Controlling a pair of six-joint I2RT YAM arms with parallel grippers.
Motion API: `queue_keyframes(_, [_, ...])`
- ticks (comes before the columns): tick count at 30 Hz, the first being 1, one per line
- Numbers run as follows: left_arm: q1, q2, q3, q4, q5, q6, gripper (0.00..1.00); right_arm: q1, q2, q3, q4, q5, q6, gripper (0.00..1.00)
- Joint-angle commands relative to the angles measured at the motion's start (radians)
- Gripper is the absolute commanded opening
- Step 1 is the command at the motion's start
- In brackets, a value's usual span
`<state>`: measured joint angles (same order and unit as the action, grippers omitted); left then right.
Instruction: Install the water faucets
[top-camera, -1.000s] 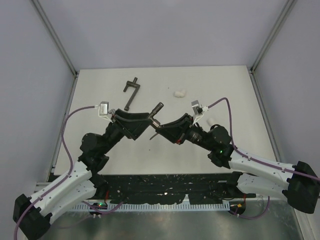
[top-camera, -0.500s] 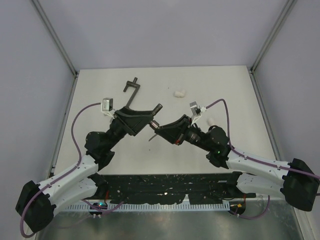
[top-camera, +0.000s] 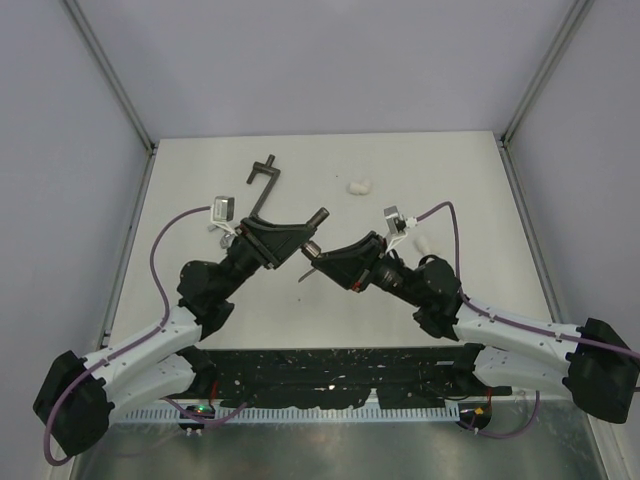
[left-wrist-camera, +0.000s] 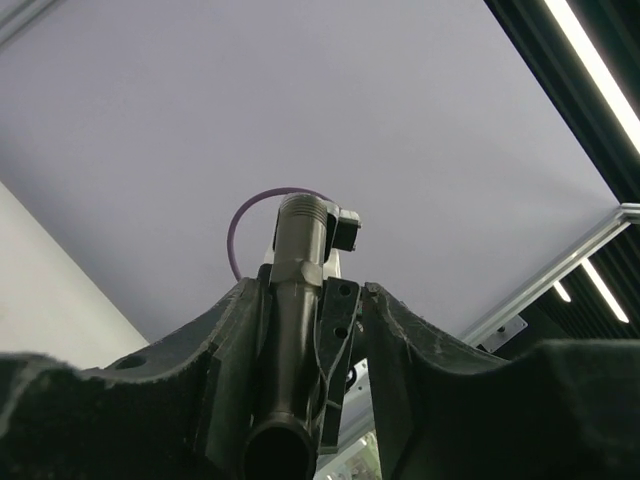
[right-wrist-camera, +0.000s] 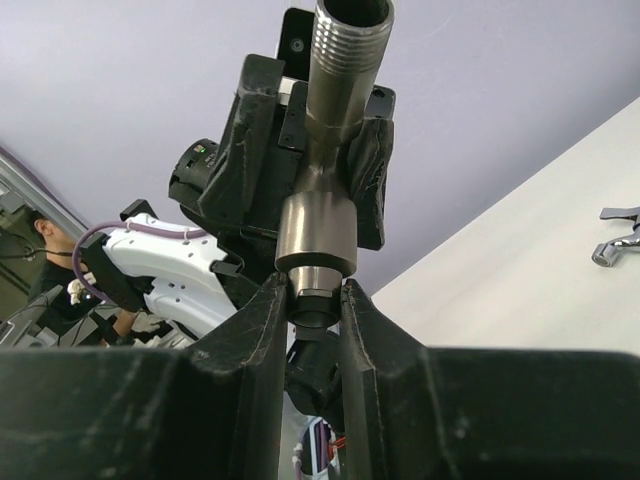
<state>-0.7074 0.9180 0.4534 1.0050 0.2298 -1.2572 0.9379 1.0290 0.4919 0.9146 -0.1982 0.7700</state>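
The dull grey faucet (top-camera: 318, 219) is held in the air above the middle of the table (top-camera: 430, 160), between the two arms. The right gripper (right-wrist-camera: 315, 300) is clenched on its smooth lower stem, threaded end pointing away. The left gripper (left-wrist-camera: 310, 300) has its jaws on either side of the body, but I cannot tell whether they pinch it yet. The likely risk is a bad transfer. If the left jaws catch the thin lever instead of the body, the faucet could twist in the right grip. If the right jaws let go too early, it would drop to the table. Only the left wrist view shows the lever lying beside the body between the jaws, and only the right wrist view shows the stem clamp. The top view alone shows the T-handled bar (top-camera: 262, 188) and a white elbow fitting (top-camera: 359, 186) farther back, well apart from the faucet.
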Motion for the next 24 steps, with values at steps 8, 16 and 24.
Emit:
queue_keyframes(8, [-0.009,-0.025,-0.015,0.093,-0.017,-0.018,0.0,-0.001,-0.003,-0.01,0.052,0.066,-0.02,0.08])
queue_keyframes(16, [0.219,-0.106,-0.051,-0.132,0.132,-0.047,0.0,-0.011,-0.098,0.077,-0.399,0.167,-0.21,0.94])
queue_keyframes(24, [0.557,-0.099,0.028,-0.526,0.563,0.076,0.0,-0.195,-0.106,0.234,-1.006,0.104,-0.407,0.96])
